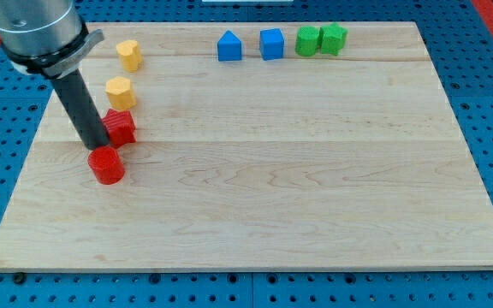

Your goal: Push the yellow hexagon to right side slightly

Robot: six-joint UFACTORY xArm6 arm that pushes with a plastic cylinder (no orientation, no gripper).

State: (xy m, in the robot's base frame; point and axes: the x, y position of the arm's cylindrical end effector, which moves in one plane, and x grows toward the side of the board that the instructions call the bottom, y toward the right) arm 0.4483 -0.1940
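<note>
Yellow hexagon (120, 91): task block; sits near the view's upper left of the board, above the red blocks and below a second yellow block.
Worktop (315, 197): pale wooden board on a blue perforated base; most of its surface carries nothing.
Arm: dark rod descending from the grey housing at the view's top left.
My tip (98, 146): lower end rests between the red angular block (121, 127) and the red cylinder (106, 165), close to both; contact cannot be confirmed.
Claw: none fitted; the rod ends plain, so no spread or pinching state applies.
Risk 1, wrong block: tip stands below the hexagon. A rightward stroke from this position would likely shove the red angular block instead.
Risk 2, collateral contact: moving up to the hexagon's left face may drag a red block.
Risk 3, overshoot: only a slight shift is asked; a long stroke carries it too far.
Risk 4, rotation: an off-centre push may spin the hexagon.
Other yellow block (128, 55): near the top edge, shape unclear; could be mistaken for the target.
Blue and green blocks (272, 43): top row, well apart, no risk expected.
</note>
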